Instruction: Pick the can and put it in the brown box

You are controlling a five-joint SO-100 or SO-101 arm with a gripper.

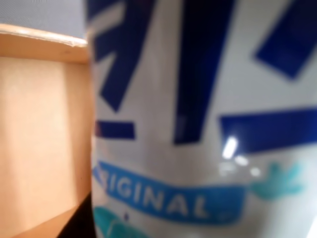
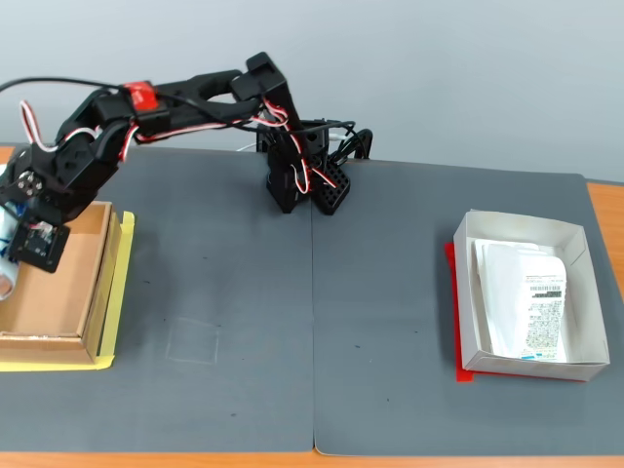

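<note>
The can (image 1: 208, 119) fills most of the wrist view, white with blue lettering and a light blue "ORIGINAL" band. In the fixed view only a strip of the can (image 2: 6, 263) shows at the far left edge, over the brown box (image 2: 99, 283). My gripper (image 2: 14, 244) is stretched out to the left and is shut on the can, holding it inside the box's outline. The box's cardboard wall and floor (image 1: 44, 129) show to the left of the can in the wrist view. Whether the can touches the box floor is hidden.
The brown box sits on a yellow sheet (image 2: 58, 365) at the left edge of the grey mat (image 2: 292, 341). A white paper box (image 2: 466, 292) with a white labelled packet lies at the right on a red sheet. The arm's base (image 2: 292, 180) stands at the back middle.
</note>
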